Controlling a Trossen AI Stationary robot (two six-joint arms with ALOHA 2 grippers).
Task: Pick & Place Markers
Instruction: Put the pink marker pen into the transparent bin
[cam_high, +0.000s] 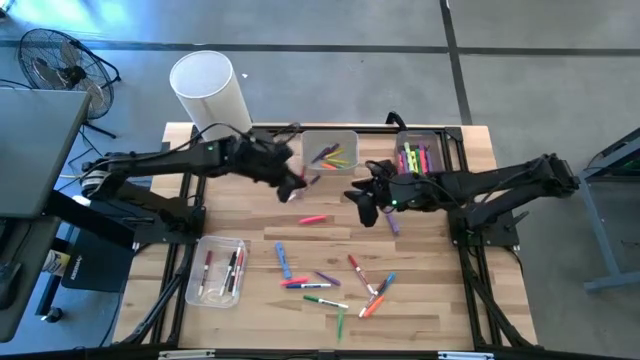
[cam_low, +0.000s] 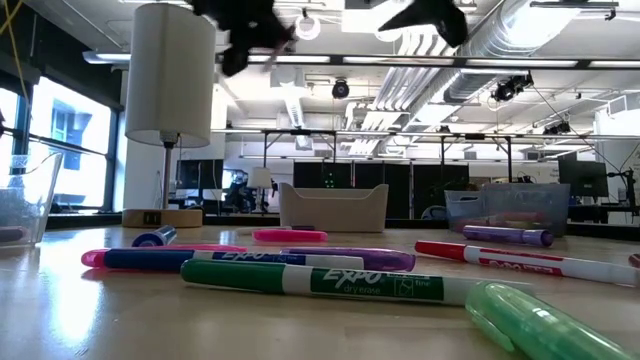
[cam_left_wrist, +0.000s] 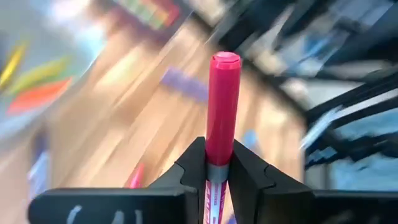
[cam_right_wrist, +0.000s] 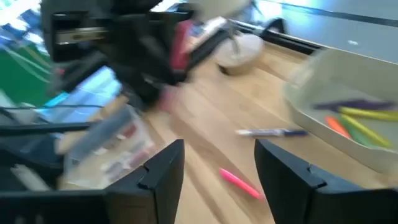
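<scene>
1. The left gripper (cam_left_wrist: 217, 165) is clamped on a red marker (cam_left_wrist: 222, 106), whose cap stands up past the fingertips; in the high view this gripper (cam_high: 290, 180) hangs over the table just beside the middle bin (cam_high: 330, 150).
2. The right gripper (cam_right_wrist: 217, 168) has its fingers partly open with nothing between them; in the high view it (cam_high: 368, 200) sits above the wood near the right bin (cam_high: 420, 155), with a purple marker (cam_high: 393, 224) lying just beside it.
3. Work looks partly done: the middle bin holds several markers, the right bin holds a row of them, and the front-left bin (cam_high: 215, 270) holds a few.
4. Much is left: a pink marker (cam_high: 312, 219) lies alone mid-table, and a loose cluster of markers (cam_high: 335, 285) is scattered toward the front edge.
5. The held marker probably goes to a bin next; which bin cannot be told.
6. Both wrist views are smeared, so bin contents there are only colour streaks. The low view cuts both arms off at its upper edge, and the bins' sorting rule, if any, is unclear.
</scene>
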